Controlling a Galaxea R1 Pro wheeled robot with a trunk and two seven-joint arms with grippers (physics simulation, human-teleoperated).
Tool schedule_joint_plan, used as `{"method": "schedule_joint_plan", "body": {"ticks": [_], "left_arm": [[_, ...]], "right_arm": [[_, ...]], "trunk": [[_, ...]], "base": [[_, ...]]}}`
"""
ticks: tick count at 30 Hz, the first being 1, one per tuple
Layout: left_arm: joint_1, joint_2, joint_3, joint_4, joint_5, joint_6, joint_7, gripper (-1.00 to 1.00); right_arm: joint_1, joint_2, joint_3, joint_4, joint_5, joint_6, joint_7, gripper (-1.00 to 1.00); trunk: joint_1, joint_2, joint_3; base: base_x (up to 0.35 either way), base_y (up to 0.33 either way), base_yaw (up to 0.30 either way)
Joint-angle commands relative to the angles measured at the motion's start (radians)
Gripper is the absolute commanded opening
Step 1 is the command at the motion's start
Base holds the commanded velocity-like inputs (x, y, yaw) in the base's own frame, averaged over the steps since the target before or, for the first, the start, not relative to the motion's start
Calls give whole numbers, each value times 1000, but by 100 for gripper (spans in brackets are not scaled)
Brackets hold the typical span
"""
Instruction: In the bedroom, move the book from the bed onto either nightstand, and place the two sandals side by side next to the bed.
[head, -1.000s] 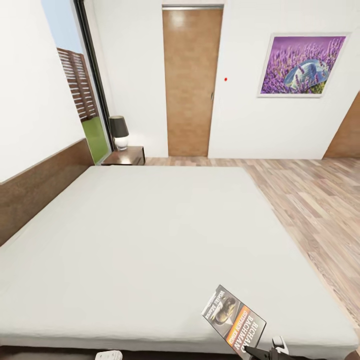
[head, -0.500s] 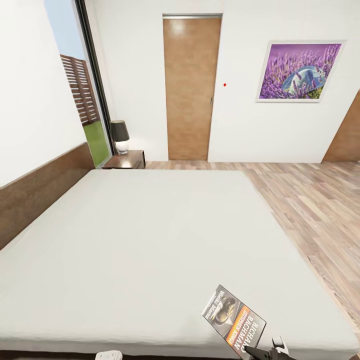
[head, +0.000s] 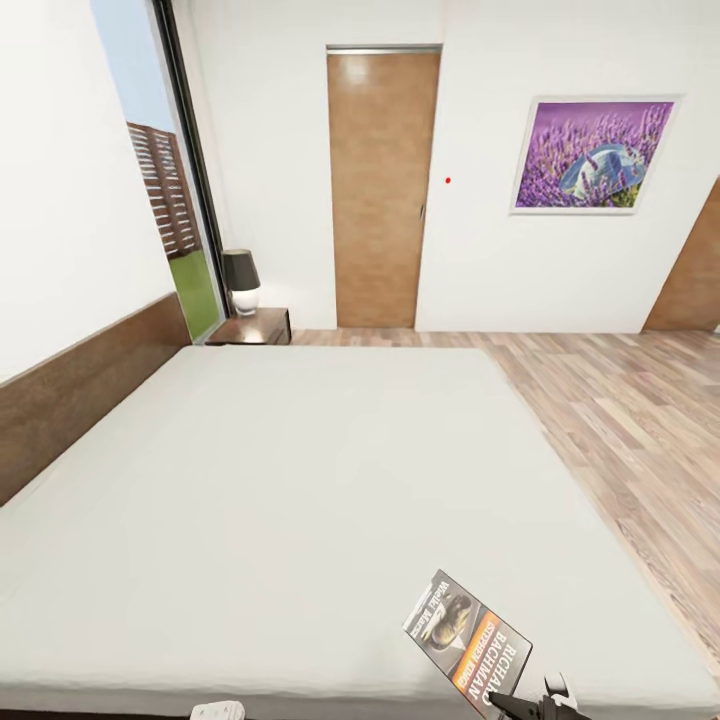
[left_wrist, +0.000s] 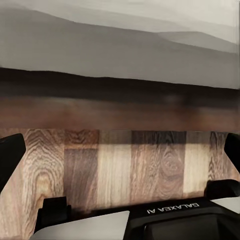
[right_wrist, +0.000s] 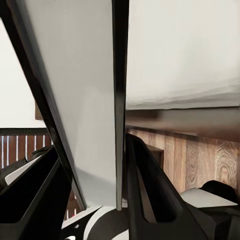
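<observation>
Right jaws (right_wrist: 90, 175) pinching thick glossy book (head: 468, 640), above smooth grey bed (head: 280, 480)

Bright, even daylight up here in my head view, coming in from the tall window (head: 165, 190) on my left; the white walls are near washed out. The bed (head: 300, 480) reads flat and pale, hardly a shadow. Straight lines stay straight toward the edges. My left wrist picture is dimmer and soft, the floor (left_wrist: 120, 165) darkening in bands under the bed's edge.
</observation>
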Motion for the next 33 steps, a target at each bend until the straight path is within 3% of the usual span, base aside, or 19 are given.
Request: {"method": "schedule_joint_plan", "body": {"ticks": [1, 23, 33], "left_arm": [[0, 0, 4, -1, 10, 10, -5, 100], [0, 0, 4, -1, 10, 10, -5, 100], [0, 0, 4, -1, 11, 11, -5, 100]], "right_arm": [[-1, 0, -5, 1, 2, 10, 3, -100], [-1, 0, -6, 1, 2, 11, 3, -100], [-1, 0, -6, 1, 2, 12, 1, -100]], "trunk": [[0, -1, 1], [0, -1, 36], [0, -1, 38]], "base": [[0, 0, 0], [0, 0, 0], [0, 0, 0]]}}
